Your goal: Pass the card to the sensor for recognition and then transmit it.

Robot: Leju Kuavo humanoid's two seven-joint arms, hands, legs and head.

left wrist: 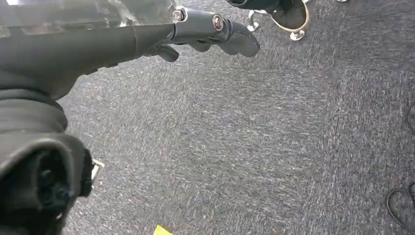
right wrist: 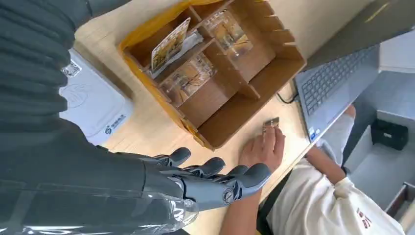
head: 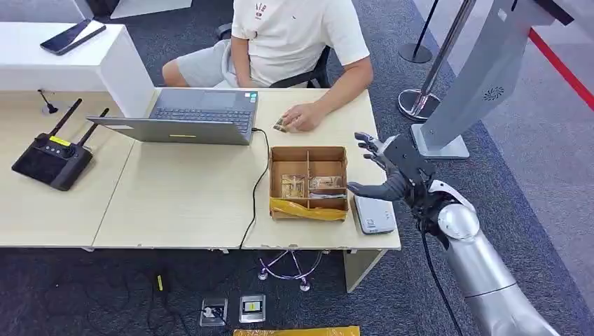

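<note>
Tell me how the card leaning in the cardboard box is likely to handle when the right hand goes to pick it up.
The card looks thin and flat, so probably light and fairly stiff. It stands on edge against a divider of the cardboard box, so a nudge may tip it flat. Its face looks glossy, so it may slip between the right hand's fingers.
</note>
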